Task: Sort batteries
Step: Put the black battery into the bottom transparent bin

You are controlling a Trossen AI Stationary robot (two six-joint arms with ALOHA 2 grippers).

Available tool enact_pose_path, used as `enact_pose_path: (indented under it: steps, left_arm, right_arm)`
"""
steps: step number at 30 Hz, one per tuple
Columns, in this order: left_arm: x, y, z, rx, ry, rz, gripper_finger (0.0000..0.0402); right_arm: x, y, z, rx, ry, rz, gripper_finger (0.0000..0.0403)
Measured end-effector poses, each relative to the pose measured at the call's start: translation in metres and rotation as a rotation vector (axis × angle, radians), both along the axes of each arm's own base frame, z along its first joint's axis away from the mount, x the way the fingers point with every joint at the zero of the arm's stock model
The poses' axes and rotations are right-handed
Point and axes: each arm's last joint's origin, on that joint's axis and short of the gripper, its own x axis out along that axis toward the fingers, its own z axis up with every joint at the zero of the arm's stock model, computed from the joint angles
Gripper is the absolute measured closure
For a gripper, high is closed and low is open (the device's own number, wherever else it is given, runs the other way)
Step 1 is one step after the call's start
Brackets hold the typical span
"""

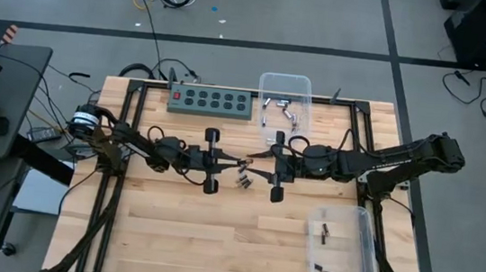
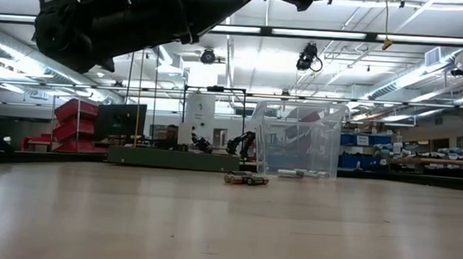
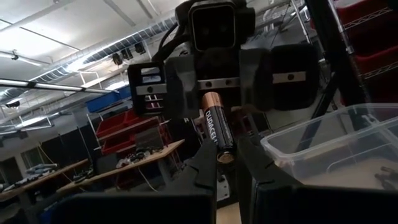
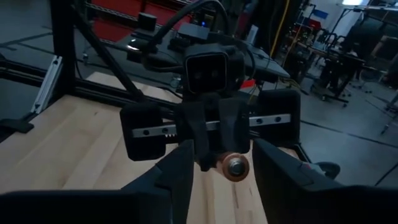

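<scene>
Battery [image 3: 216, 134] sits pinched in my left gripper [image 1: 242, 164], held up over the middle of the table [image 1: 179, 229]; its long side points toward my right gripper [image 1: 256, 165], which faces it, fingers partly open, very near.

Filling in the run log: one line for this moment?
arms: facing mid-table | left end effector: shut on battery | right end effector: open, straddling same battery | loose batteries: on table below

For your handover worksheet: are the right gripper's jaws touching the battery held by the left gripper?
Apart. In the right wrist view, the battery sits between the right gripper's open jaws with gaps either side.
</scene>
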Motion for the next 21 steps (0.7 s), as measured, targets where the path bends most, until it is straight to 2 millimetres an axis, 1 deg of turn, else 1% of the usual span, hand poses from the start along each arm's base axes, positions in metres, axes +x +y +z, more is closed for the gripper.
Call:
enact_pose_path:
  steps: [5,10,17,21]
  left_arm:
    - [0.007,0.0,0.005,0.0,0.001,0.0,0.0385]
    - [0.012,0.0,0.005,0.001,0.04,0.0,0.0385]
    - [0.012,0.0,0.006,0.001,0.031,0.0,0.0385]
    - [0.012,0.0,0.006,0.002,0.028,-0.002,0.0384]
  right_arm:
    - [0.0,-0.002,0.0,-0.001,0.0,-0.005,0.0279]
    - [0.0,-0.003,0.0,-0.001,0.0,-0.009,0.03]
    - [0.0,-0.003,-0.001,-0.002,0.012,-0.01,0.0329]
    - [0.0,-0.003,-0.002,-0.006,0.024,-0.002,0.0354]
